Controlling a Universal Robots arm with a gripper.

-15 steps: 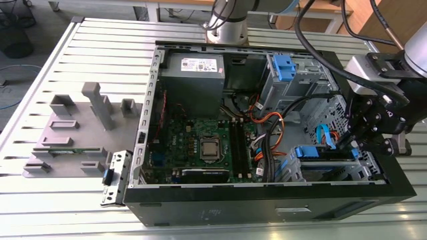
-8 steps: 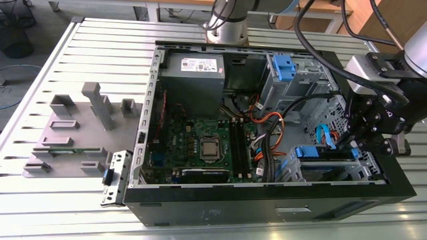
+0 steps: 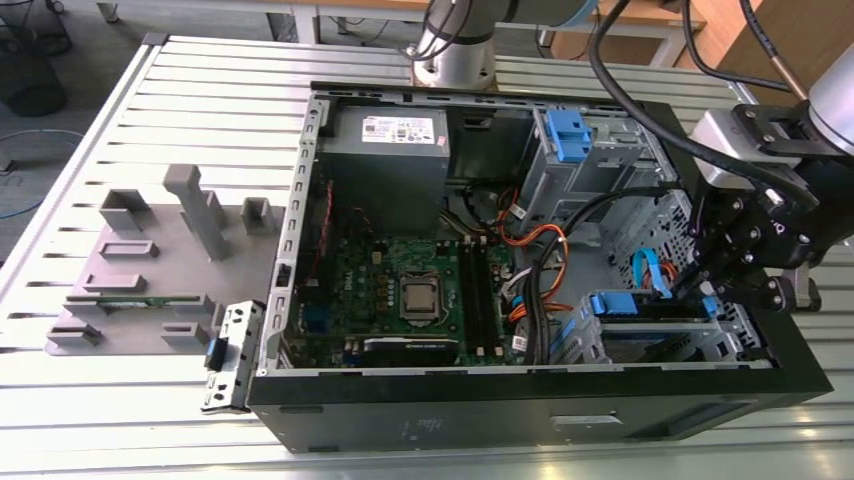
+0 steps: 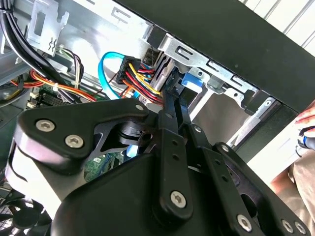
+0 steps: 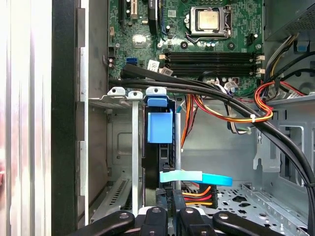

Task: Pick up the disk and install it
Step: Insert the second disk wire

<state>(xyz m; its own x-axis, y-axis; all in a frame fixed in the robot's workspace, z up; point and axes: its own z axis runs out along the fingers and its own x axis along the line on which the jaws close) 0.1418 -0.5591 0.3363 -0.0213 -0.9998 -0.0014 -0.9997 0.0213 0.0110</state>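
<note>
Pincer (image 5: 168, 219) beside disk (image 5: 160, 120) in bay.

- Even daylight falls over the slatted table (image 3: 160, 90) in the exterior view; shadows there are soft.
- Inside the computer case (image 3: 534, 400) it is dimmer.
- In the first wrist view, one edge strip is blown out white with glare.
- In the second wrist view, the gripper (image 4: 172, 105) looms dark and slightly soft.
</note>
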